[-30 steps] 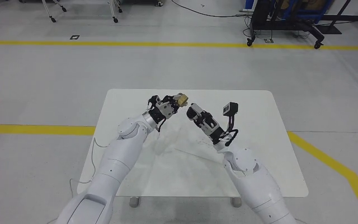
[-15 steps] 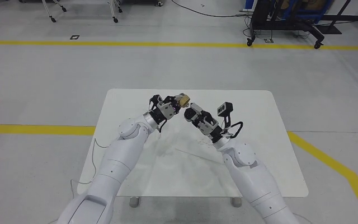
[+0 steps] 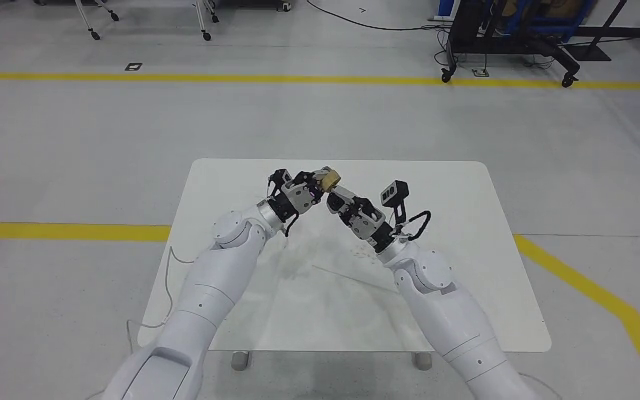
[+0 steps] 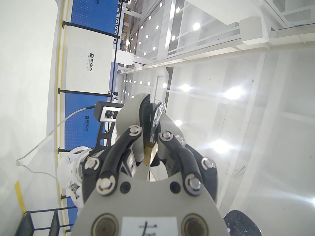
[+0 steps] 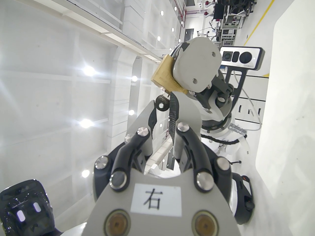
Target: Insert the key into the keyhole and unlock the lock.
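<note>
Black-headed key (image 5: 162, 104) sits pinched in the right tool (image 5: 164, 108), its blade in the keyhole in the bottom face of the brass padlock (image 5: 163, 73). Behind it, the left tool (image 4: 152, 116) is clamped on this padlock. Both are in the air above the far part of the white table (image 3: 470, 260).

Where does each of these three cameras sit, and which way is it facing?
Top view: above the arms, looking down at the white table; both arms show, meeting over it.
Left wrist view: on the left wrist, facing out past the left gripper, shut on the brass padlock, toward the ceiling lights.
Right wrist view: on the right wrist, facing along the right gripper, which holds the key at the padlock's base.
Shared: top and right wrist views both show the padlock.
</note>
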Controlling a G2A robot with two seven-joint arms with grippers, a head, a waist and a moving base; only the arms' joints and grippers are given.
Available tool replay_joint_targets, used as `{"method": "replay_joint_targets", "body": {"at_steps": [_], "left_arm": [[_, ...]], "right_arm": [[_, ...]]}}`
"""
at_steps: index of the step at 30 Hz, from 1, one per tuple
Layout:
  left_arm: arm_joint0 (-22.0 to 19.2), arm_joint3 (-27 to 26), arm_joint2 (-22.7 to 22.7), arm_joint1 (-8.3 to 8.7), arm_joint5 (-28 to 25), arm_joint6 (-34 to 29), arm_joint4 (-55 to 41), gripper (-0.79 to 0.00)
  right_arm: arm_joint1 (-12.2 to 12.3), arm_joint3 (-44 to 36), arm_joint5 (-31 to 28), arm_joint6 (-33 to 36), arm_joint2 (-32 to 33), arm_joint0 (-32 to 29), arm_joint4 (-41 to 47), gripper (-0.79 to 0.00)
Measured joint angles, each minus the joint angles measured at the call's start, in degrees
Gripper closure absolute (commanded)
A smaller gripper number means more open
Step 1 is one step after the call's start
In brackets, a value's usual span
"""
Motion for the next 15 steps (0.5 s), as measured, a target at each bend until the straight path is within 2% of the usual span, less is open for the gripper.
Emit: {"method": "replay_joint_targets", "body": {"at_steps": [10, 13, 15], "left_arm": [[-0.16, 0.11, -0.05, 0.00, -0.26, -0.45, 0.79, 0.000], [-0.18, -0.17, -0.11, 0.07, -1.41, 0.10, 1.87, 0.000], [-0.02, -0.87, -0.16, 0.13, -3.14, 0.49, 2.94, 0.000]], "right_arm": [[-0.34, 1.12, 0.31, 0.72, -0.15, 0.21, 2.48, 0.000], [-0.61, 1.49, 0.82, 2.10, -0.39, 0.19, 5.80, 0.000], [-0.90, 2.48, 1.57, 4.84, -0.22, 0.15, 11.18, 0.000]]}}
